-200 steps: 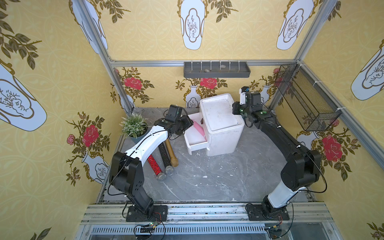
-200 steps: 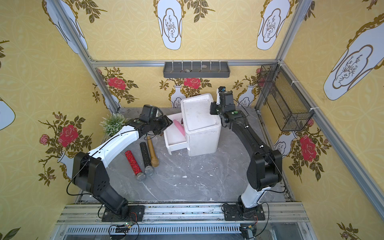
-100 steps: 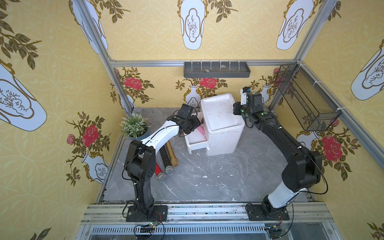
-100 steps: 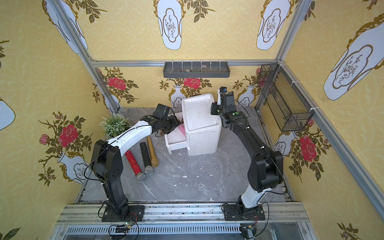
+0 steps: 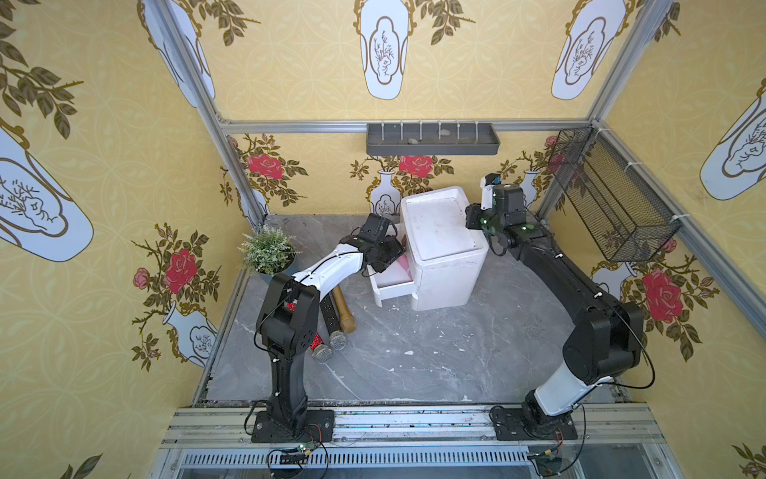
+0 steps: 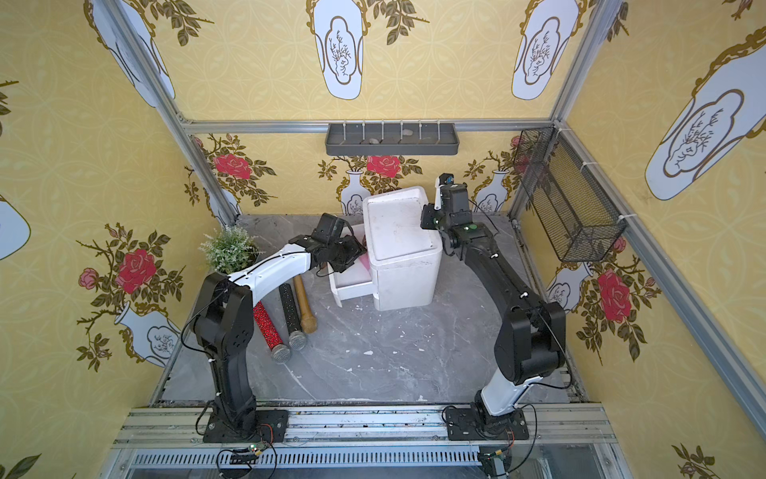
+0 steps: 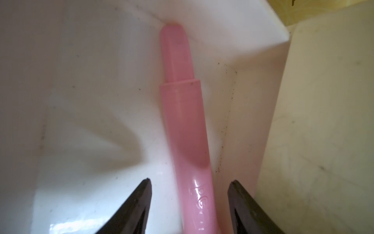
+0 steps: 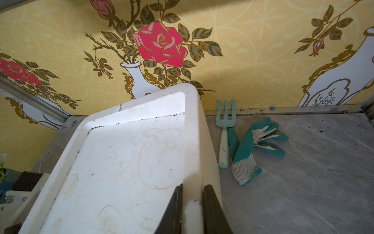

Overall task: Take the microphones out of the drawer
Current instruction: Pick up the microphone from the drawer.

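Pink glossy cylindrical microphone (image 7: 185, 125), white drawer (image 7: 81, 97)

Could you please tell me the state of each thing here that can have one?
Drawer: pulled open.
Pink microphone: lying in the drawer, not gripped.
Left gripper: open, jaws either side of the pink microphone.
Right gripper: shut on the cabinet rim.
Glove: lying flat on the table.

Left tool (image 7: 190, 180) wide-jawed, right tool (image 8: 193, 186) narrow-jawed.
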Tool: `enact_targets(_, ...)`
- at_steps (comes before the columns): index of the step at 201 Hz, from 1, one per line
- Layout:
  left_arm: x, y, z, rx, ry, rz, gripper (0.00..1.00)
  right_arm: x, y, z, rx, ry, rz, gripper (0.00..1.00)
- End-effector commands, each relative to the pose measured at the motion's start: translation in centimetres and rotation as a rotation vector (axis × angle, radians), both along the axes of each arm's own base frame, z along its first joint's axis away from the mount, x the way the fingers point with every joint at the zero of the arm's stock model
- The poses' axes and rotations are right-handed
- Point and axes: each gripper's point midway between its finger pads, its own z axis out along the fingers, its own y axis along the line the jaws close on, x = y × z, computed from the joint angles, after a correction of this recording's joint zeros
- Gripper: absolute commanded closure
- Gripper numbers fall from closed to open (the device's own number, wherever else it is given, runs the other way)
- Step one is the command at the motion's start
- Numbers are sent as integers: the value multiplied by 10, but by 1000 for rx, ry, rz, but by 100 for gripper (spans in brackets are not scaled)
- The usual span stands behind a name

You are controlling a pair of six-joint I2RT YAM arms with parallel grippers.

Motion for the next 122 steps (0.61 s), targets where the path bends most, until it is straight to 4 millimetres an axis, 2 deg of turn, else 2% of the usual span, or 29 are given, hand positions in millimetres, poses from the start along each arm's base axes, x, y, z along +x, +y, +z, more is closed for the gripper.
enact_targets(1,0,-3,-8,-10,14,-4,35,-32,-17,-63,-101,256,-22,99)
enact_targets(58,-4,2,-11,151,46,-92,35,-30,-17,-63,-94,252,-25,99)
enact_targets(122,-12,5,-30,241,98,-138,36,-30,-17,-63,-91,251,-26,99)
